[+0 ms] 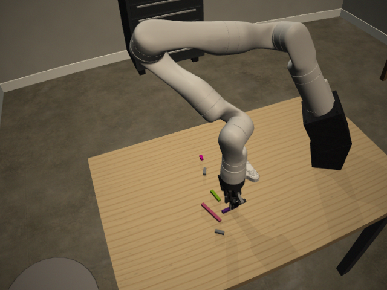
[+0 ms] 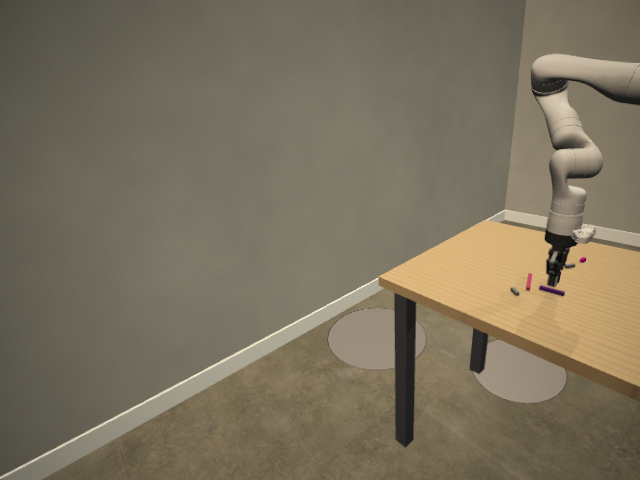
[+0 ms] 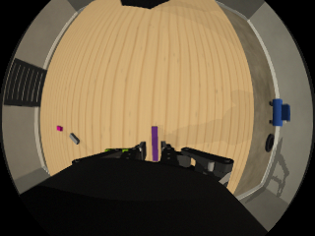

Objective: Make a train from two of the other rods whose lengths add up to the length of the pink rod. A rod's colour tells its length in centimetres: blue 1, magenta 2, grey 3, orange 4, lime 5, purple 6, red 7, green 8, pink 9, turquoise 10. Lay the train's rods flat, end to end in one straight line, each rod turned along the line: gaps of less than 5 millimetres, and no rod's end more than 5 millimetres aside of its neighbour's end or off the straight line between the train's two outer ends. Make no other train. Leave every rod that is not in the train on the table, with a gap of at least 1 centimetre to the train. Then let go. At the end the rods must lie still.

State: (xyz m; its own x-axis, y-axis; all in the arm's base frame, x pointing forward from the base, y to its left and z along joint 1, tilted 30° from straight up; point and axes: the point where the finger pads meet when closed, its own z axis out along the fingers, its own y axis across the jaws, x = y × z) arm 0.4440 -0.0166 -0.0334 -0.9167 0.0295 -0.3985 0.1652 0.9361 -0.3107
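Above the purple rod: line up, then grip

Just over the purple rod [image 1: 225, 210] [image 2: 551, 290] [image 3: 155, 143], your claw [image 1: 233, 206] [image 2: 552, 284] [image 3: 154, 147] points down, its fingers partly spread, with a strip of bare wood showing on each side of the rod in the wrist view. Nothing is pinched. The rod lies flat on the worktop [image 1: 150, 187] [image 2: 454, 263] [image 3: 123, 74].

Beyond its end lies the pink rod [image 1: 211, 212] [image 2: 528, 282], your measure, with the lime rod [image 1: 215, 195] near it. One grey rod [image 1: 219, 231] [image 2: 514, 291] sits past the pink one; the second grey rod [image 1: 204, 171] [image 2: 569, 266] [image 3: 74, 139] and the magenta rod [image 1: 201, 157] [image 2: 583, 259] [image 3: 59, 128] lie farther off.

You appear to be at the first pick, with no train made. Purple plus one grey gives you the pink length. Your next move calls for a straight descent, fingers either side of the purple rod, then closing. Watch your height: too low could scrape the wood, too high could slip off. Then give the pair a spot well away from pink and lime.
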